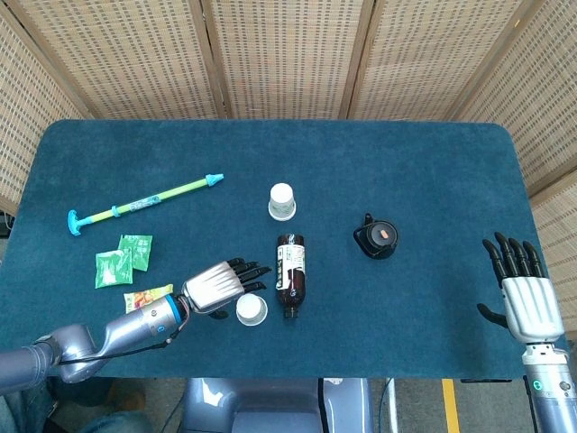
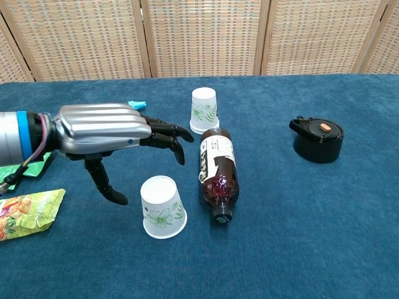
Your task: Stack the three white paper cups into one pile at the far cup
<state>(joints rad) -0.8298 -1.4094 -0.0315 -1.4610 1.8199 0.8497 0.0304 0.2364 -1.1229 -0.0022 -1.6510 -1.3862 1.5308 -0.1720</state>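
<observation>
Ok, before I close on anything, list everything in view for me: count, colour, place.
Paper cups: 2 visible, white, upside down; near cup front centre, far cup behind the bottle.
Bottle: 1, brown, lying between the cups.
Lid: 1, black, right.
Syringe toy: 1, green-blue, far left.
Sachets: 2, green, left.
Snack packet: 1, yellow, front left.
Table: blue cloth.
Left hand: open, above near cup.
Right hand: open, far right.
</observation>
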